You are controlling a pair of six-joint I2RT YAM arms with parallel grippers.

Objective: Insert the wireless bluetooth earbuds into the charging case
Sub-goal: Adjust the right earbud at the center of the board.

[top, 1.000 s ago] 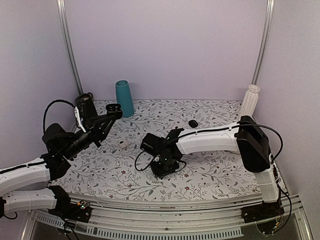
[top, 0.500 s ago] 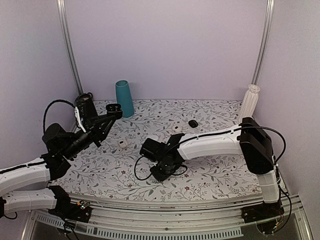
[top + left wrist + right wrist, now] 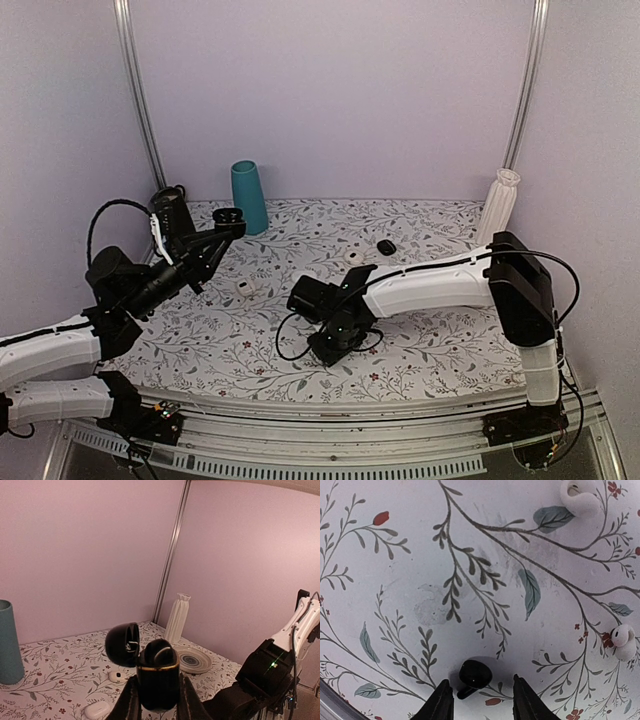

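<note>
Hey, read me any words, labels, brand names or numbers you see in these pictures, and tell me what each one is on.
No readable text in any view.
The charging case shows only a gold rim, no lettering.
The black earbud and the teal cup carry no marks.
The table cover has a floral pattern only.

LIGHT: soft, even, overhead, moderately bright | SHADOWS: faint on table (image 3: 220,345); diffuse dark halo around earbud (image 3: 475,675) | GLARE: small highlights on glossy case (image 3: 158,685) | FOCUS: top view sharp; right-wrist fingers (image 3: 441,705) blurred at frame edge; left-wrist background slightly soft
</note>
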